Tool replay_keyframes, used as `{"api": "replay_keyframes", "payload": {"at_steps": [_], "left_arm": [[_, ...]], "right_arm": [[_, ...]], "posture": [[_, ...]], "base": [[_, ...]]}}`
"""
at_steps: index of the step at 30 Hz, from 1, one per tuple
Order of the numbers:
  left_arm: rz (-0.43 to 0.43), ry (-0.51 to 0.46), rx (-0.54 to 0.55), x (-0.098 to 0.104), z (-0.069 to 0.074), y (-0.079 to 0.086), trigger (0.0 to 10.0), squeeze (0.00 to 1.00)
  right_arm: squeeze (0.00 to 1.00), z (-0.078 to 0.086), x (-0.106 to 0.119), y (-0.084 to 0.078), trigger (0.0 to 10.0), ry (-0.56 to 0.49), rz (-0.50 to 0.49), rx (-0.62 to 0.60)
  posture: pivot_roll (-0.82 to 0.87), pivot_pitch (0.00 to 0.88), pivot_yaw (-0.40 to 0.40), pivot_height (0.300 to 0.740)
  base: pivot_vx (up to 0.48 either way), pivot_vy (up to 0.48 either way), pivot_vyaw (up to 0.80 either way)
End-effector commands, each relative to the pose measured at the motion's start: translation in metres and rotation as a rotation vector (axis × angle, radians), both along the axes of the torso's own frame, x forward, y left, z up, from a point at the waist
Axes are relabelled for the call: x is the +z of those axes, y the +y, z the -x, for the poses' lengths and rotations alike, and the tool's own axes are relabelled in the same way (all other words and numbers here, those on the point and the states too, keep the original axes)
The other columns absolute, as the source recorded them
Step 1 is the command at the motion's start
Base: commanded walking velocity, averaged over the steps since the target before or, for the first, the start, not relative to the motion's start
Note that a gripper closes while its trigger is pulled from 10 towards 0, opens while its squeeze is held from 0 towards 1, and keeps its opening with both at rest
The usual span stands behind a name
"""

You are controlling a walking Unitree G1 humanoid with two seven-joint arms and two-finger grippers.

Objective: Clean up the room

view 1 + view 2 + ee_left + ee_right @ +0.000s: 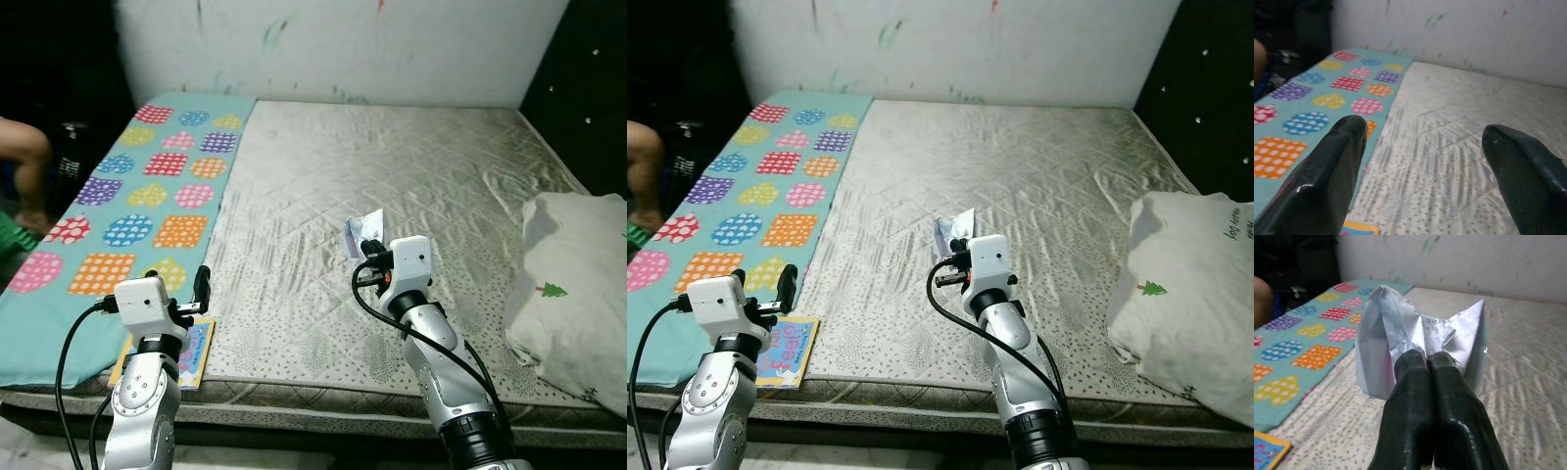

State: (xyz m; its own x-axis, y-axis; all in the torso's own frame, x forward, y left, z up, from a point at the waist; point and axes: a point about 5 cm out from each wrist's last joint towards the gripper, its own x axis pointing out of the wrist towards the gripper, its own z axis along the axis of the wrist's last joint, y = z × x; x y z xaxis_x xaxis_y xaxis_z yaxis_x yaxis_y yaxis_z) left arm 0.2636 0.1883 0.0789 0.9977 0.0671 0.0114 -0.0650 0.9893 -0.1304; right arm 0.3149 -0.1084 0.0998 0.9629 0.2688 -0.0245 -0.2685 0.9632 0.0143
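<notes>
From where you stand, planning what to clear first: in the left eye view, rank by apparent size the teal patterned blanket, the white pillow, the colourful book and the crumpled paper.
1. Teal patterned blanket
2. White pillow
3. Colourful book, partly hidden by the left gripper
4. Crumpled white paper, pinched in the right gripper

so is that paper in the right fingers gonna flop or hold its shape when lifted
Probably holds its shape: the paper is thin, but creased and already standing up where the right gripper pinches it. It looks very light, so it may flutter. It could tear if tugged.
</notes>
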Motion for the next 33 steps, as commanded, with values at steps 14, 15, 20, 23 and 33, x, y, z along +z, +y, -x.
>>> {"api": "replay_keyframes", "payload": {"at_steps": [14,15,20,23,33], "left_arm": [[-0.012,0.012,0.001,-0.001,-0.0001,0.001,10.0,0.0],[-0.012,0.012,0.001,-0.001,-0.0001,0.001,10.0,0.0],[-0.013,0.011,0.003,-0.0011,0.0001,0.0009,10.0,0.0],[-0.03,0.002,0.002,-0.0004,0.0003,0.0015,10.0,0.0],[-0.014,-0.004,-0.024,0.0002,0.0009,-0.001,10.0,0.0]], "right_arm": [[0.0,0.0,0.002,-0.001,10.0,-0.008,0.003,-0.007],[0.0,0.0,0.0018,-0.0011,10.0,-0.007,0.004,-0.007],[0.0,0.0005,0.0005,-0.0017,10.0,-0.003,0.007,-0.006],[0.0,0.0006,0.0002,-0.0011,10.0,-0.001,0.009,-0.002],[0.0,0.0012,-0.0012,0.0,10.0,0.005,0.018,0.014]], "posture": [[-0.11,0.0,0.048,0.74],[-0.11,0.0,0.048,0.74],[-0.11,0.0,0.047,0.74],[-0.11,0.0,0.047,0.74],[-0.11,0.0,0.043,0.74]], "base": [[0.0,0.308,0.0],[0.0,0.375,0.0],[0.0,0.364,0.0],[0.0,0.081,0.0],[0.0,0.0,0.0]]}}
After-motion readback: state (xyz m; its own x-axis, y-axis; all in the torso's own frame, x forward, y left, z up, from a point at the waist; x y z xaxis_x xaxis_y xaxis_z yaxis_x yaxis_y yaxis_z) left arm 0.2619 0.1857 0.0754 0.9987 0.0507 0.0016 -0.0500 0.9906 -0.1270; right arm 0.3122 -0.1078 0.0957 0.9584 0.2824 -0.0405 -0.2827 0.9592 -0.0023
